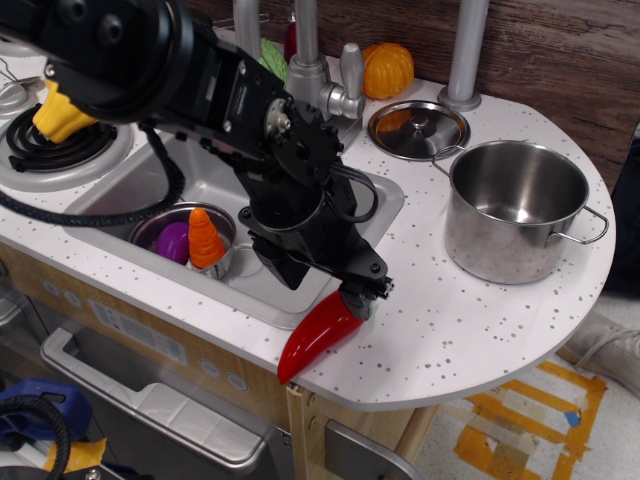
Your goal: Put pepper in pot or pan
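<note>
dark wood wall (pixel 560 50), speckled white counter (pixel 480 320), possibly taped floor (pixel 530 410)

The pot (pixel 517 210) is sitting on the counter (pixel 450 340), at two o'clock from the pepper (pixel 318 335) overhanging its front edge.

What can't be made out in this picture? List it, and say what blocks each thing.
- Stem end of the red chili pepper: covered by the claw, so the grip cannot be judged.
- Sink basin: largely hidden behind the arm.
- Yellow bell pepper on the burner: partly behind the arm.
- Green item by the faucet: mostly hidden by the arm; cannot be identified.
- Far inner wall of the large steel pot shows; near inner wall hidden by its rim.
</note>
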Motion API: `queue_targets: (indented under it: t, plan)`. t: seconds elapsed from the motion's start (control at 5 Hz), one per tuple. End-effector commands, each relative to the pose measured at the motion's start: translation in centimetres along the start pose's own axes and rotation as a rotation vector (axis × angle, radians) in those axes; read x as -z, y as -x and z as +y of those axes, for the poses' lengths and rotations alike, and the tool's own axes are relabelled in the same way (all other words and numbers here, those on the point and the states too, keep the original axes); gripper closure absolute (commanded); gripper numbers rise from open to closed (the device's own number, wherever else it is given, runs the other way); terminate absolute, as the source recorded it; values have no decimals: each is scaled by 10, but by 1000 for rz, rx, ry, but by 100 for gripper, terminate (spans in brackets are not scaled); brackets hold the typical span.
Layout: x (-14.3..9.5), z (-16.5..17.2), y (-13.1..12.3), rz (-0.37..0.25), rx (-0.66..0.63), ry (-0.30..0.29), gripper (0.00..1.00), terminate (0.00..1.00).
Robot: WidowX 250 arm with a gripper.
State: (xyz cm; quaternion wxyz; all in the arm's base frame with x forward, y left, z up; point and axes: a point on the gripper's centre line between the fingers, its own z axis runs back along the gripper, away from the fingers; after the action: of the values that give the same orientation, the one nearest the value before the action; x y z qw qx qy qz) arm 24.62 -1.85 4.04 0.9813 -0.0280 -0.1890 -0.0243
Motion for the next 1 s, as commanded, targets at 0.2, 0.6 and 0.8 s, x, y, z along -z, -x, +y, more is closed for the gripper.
queue_targets:
  t: [0.2,0.6,0.8]
  plan:
    - [10,4,3,12,16,1,0,0]
    - [26,8,11,14,31,49,0,0]
    - [35,7,18,-18,27,64,0,0]
